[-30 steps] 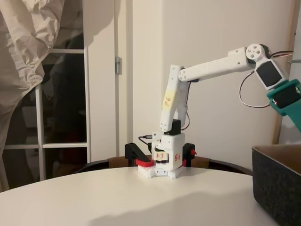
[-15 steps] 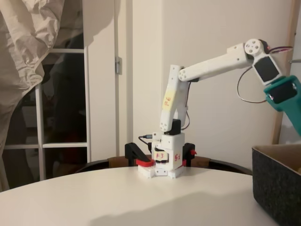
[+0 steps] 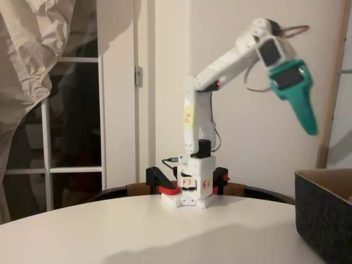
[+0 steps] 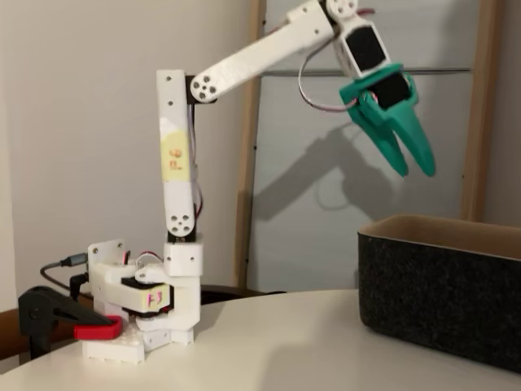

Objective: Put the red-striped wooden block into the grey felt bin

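My teal gripper [image 4: 416,171] hangs high in the air, above the left rim of the grey felt bin [image 4: 440,287]. Its two fingers point down and stand a little apart, with nothing between them. In the other fixed view the gripper [image 3: 311,130] shows side-on, up and left of the bin [image 3: 325,219] at the right edge. The bin's tan lining shows along its top edge. The red-striped wooden block is hidden or out of view in both fixed views; the bin's inside cannot be seen.
The white arm's base [image 3: 193,190] is clamped at the table's far edge with red-and-black clamps [image 3: 163,184]. The round white table [image 3: 165,231] spreads in front of it. A wall and a wooden post [image 3: 330,82] stand behind.
The arm has lifted and folded back toward its base. The gripper rose from just above the bin's rim to well above it, moving left in the first fixed view.
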Motion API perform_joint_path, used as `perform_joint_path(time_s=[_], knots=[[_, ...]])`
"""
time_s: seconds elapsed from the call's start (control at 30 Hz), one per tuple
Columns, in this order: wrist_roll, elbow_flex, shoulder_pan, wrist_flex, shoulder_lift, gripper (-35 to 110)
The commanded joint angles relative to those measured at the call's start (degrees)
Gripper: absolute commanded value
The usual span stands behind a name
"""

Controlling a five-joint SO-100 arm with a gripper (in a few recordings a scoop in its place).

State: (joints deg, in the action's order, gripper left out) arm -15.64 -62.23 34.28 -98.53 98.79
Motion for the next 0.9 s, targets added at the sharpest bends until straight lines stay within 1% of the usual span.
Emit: perform_joint_path(time_s=[0.0, 0.1, 0.2, 0.33, 0.4, 0.53, 0.63, 0.73, 0.87], knots=[[-7.0, 1.7, -6.3, -3.6, 7.3, 15], [-15.5, 1.7, -15.3, -4.1, 10.5, 8], [-25.1, 1.6, -27.4, -4.3, 12.7, 1], [-39.5, 1.4, -48.4, -4.3, 13.0, 0], [-44.8, 1.3, -58.9, -4.0, 12.6, 0], [-49.4, -0.2, -76.1, -3.9, 12.3, 0], [-52.6, -4.6, -86.3, -3.9, 12.4, 0], [-55.7, -12.5, -93.0, -3.9, 12.6, 0], [-60.0, -23.9, -98.8, -3.8, 13.0, 0]])
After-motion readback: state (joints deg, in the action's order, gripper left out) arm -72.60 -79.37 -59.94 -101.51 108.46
